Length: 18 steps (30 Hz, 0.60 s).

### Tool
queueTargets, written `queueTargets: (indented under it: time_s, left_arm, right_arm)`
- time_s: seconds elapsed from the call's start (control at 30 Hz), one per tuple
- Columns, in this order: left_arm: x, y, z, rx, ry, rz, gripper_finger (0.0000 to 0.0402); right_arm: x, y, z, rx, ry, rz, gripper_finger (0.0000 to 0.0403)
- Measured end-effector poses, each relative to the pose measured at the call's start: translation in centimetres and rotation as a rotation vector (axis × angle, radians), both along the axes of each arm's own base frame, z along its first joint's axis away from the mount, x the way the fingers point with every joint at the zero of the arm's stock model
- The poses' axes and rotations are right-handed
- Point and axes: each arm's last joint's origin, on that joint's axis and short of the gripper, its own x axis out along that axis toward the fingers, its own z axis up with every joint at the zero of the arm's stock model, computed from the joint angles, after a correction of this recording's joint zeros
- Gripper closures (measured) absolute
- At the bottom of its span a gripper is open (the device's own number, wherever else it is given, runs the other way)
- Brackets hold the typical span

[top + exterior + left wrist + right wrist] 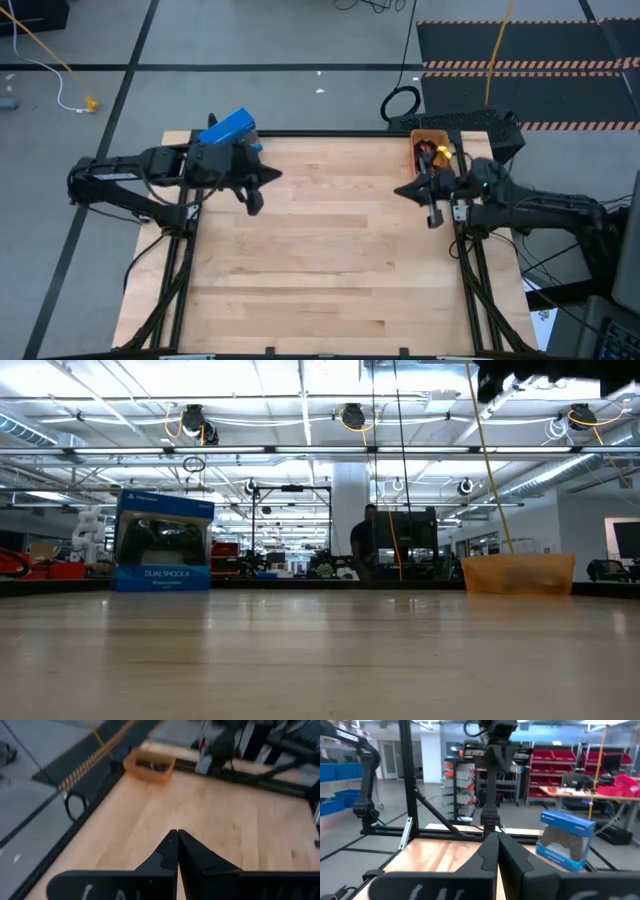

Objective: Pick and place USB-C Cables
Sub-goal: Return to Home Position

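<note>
Hovering left gripper (276, 176): fingers pressed together, empty
Right gripper (400, 190): clenched, empty — just beside orange bin (436, 133)
USB-C cables (430, 152): inside orange bin

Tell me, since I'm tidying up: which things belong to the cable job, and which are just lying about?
Job: bin, far right; dark cables inside it; left tool near the blue box, right tool beside the bin, both shut.
Lying about: blue box at the far left edge; black cable loop behind the bin.
</note>
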Motion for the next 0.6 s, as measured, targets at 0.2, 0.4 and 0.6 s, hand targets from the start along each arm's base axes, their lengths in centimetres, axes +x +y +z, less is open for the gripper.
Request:
queueTargets:
  time_s: [0.2, 0.4, 0.6]
  left_arm:
    - [0.7, -0.1, -5.5, 0.006, -0.091, -0.007, 0.0398]
    - [0.4, 0.0, -9.9, 0.003, -0.199, -0.005, 0.0399]
    - [-1.0, 0.0, -13.7, 0.005, -0.202, -0.010, 0.0399]
  right_arm:
    - [0.1, 0.3, -4.9, -0.095, -0.036, -0.007, 0.0403]
    - [-0.5, 0.3, -9.4, -0.128, -0.060, -0.120, 0.0403]
    - [-1.0, 0.3, -10.0, -0.144, -0.121, -0.134, 0.0403]
